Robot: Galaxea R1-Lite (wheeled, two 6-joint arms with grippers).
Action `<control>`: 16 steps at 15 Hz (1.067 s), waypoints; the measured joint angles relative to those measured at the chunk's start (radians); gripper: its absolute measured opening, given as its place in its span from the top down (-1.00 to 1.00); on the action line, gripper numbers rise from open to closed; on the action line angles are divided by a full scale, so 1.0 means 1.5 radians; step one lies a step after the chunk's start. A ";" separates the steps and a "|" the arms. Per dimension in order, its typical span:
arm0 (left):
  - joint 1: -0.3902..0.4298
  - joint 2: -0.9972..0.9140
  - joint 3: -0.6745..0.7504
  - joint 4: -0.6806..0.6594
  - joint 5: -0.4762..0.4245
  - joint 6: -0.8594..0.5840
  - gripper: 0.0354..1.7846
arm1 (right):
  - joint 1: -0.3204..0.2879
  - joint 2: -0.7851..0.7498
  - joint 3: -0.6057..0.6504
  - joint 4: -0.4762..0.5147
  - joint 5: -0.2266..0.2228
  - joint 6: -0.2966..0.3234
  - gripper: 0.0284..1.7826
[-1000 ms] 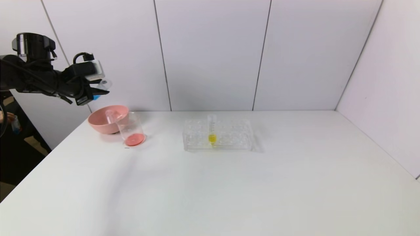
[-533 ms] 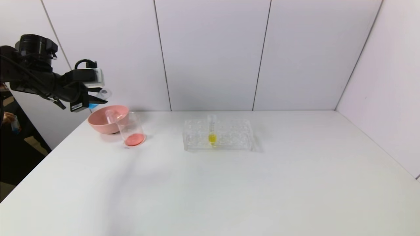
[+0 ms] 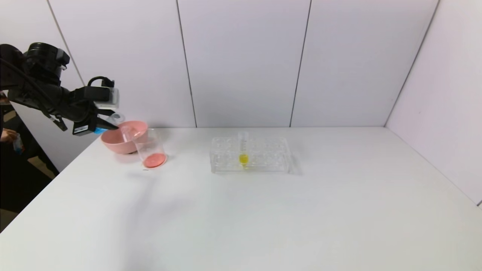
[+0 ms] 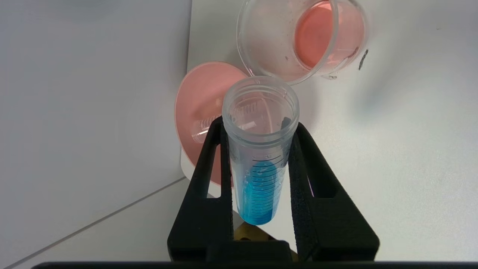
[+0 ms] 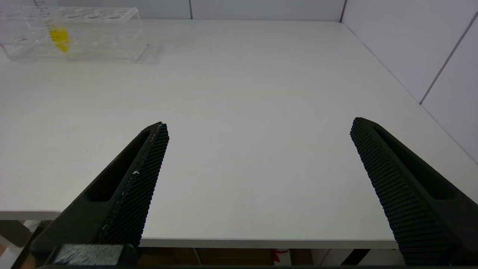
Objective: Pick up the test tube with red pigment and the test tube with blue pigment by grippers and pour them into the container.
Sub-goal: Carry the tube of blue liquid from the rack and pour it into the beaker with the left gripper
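My left gripper [image 3: 107,123] is shut on the test tube with blue pigment [image 3: 113,119], held tilted above the far left of the table over the pink bowl's rim. In the left wrist view the tube [image 4: 259,168] sits between the fingers [image 4: 213,157], with its open mouth toward the beaker and blue liquid lying along its lower part. The container [image 3: 150,148], a clear beaker, holds red liquid at its bottom [image 4: 298,37]. A clear empty tube [image 3: 126,132] lies in the bowl [image 4: 207,125]. My right gripper [image 5: 257,127] is open over the table's near edge.
The pink bowl [image 3: 116,141] stands right behind the beaker at the table's back left [image 4: 194,97]. A clear tube rack [image 3: 263,154] with a yellow-liquid tube [image 3: 243,150] stands at mid-table [image 5: 93,33]. Walls close the back and right.
My left gripper has come down with the blue tube, from well above the bowl to just over its rim. Beaker, bowl and rack have not moved.
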 joint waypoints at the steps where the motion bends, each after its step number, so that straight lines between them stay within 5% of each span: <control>1: -0.004 0.002 -0.002 0.011 0.019 0.000 0.53 | 0.000 0.000 0.000 0.000 0.000 0.000 -0.99; 16: -0.029 0.021 -0.011 0.031 0.104 0.017 0.53 | 0.000 0.000 0.000 0.000 0.000 0.000 -0.99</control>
